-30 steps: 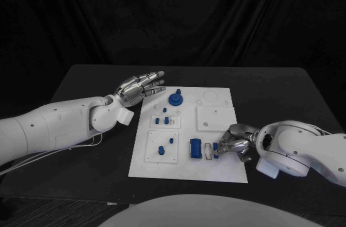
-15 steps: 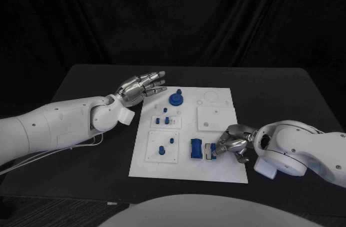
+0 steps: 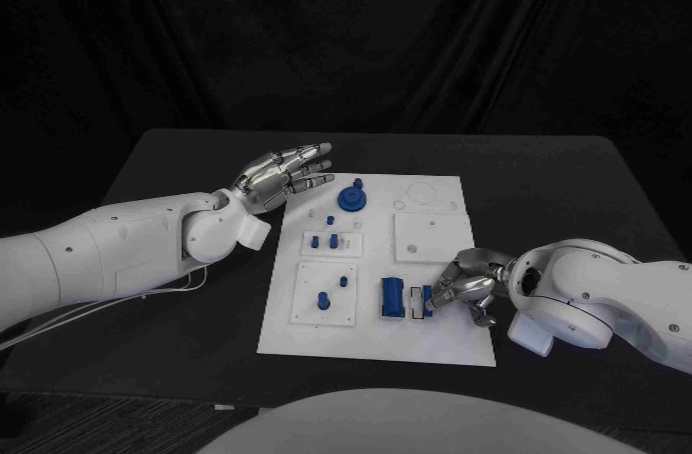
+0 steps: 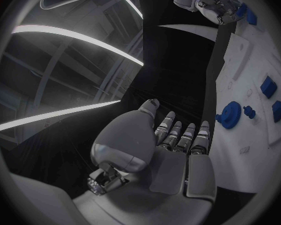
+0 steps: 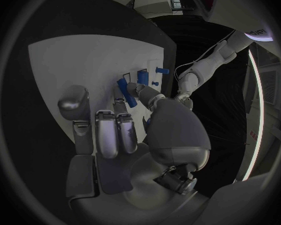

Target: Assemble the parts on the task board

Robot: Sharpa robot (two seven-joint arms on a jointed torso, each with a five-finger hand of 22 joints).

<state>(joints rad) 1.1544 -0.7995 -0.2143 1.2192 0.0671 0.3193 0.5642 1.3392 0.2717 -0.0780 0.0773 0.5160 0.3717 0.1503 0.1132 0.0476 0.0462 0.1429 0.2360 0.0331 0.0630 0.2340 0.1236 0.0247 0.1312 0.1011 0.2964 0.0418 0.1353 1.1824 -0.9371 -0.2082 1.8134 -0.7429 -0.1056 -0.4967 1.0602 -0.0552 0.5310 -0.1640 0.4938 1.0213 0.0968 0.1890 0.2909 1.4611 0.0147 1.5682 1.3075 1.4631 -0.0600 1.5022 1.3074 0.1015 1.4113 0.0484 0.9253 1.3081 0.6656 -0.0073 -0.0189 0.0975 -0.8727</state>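
Observation:
The white task board (image 3: 450,340) lies in the middle of the black table. My right hand (image 3: 470,288) hovers over the board's near right part. Its thumb and fingertips pinch a narrow blue bar (image 3: 428,300) beside a small slot. The right wrist view shows this bar (image 5: 125,91) between the thumb and the curled fingers of that hand (image 5: 122,135). A thicker blue block (image 3: 391,297) stands just left of the bar. My left hand (image 3: 284,177) hovers with its fingers spread at the board's far left corner, holding nothing. A blue round knob (image 3: 352,195) (image 4: 229,116) sits close to it.
Small blue pegs stand in two raised white plates (image 3: 316,314) on the board's left half. Another raised plate (image 3: 434,236) sits on the right half. Bare black table (image 3: 577,194) surrounds the board. White cables trail beside my left arm (image 3: 101,259).
My right hand has edged slightly left with the narrow blue bar. The left hand has not moved.

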